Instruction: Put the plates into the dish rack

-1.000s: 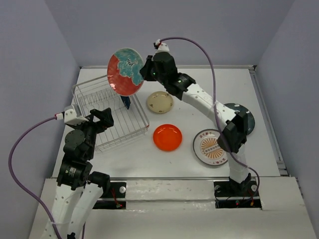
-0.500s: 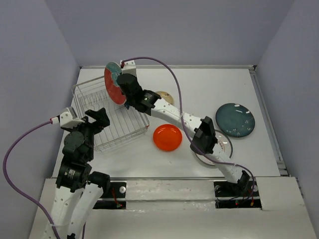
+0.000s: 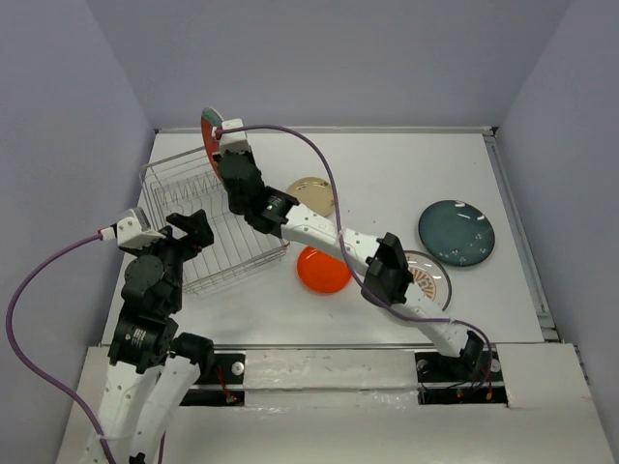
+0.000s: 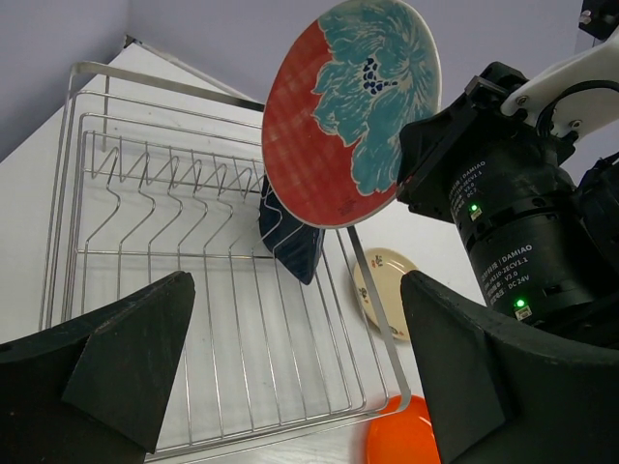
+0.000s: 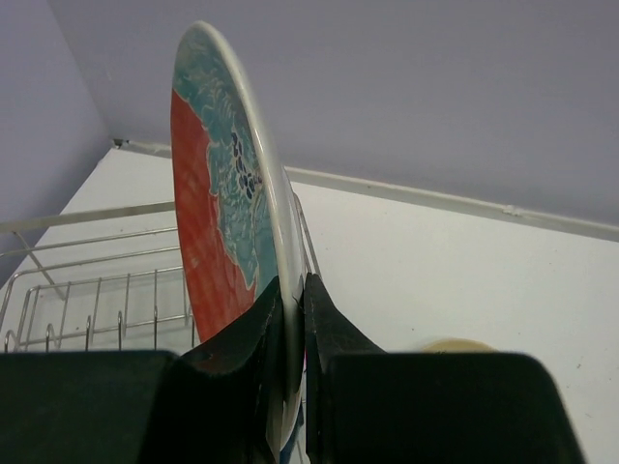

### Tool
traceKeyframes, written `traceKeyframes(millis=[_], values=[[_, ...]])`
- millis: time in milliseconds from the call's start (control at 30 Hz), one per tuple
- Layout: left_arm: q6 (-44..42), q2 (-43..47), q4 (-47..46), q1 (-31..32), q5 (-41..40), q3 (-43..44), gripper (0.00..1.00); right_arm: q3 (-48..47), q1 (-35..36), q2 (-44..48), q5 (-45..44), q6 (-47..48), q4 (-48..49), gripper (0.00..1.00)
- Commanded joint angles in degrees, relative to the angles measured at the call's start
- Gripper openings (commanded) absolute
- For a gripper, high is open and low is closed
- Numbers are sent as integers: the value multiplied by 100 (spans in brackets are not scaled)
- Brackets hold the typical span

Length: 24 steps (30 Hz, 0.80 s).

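One round floral plate [image 4: 350,111], seemingly glazed

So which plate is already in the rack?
The dark blue leaf-shaped plate, standing in the dish rack. The right gripper holds the red-and-teal plate; others lie on the table.

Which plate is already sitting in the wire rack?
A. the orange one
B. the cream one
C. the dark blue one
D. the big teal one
C: the dark blue plate stands between the tines of the dish rack, while the right gripper holds the red-and-teal plate above it.
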<state>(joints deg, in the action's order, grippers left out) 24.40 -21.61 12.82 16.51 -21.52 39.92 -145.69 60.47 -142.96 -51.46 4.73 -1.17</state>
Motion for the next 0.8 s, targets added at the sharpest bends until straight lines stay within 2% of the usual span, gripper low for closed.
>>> traceKeyframes(millis=[0,433,733,767], values=[[29,42,-218,27,-168,244,99,-276,-9,181,-575,169,1567,7],[170,113,-78,27,-449,262,99,-92,105,-470,-751,300,1654,7],[205,130,-25,27,-608,288,99,32,220,-716,-1058,1687,2744,7],[223,130,-16,19,-634,288,99,32,220,-751,-1259,2237,3232,7]])
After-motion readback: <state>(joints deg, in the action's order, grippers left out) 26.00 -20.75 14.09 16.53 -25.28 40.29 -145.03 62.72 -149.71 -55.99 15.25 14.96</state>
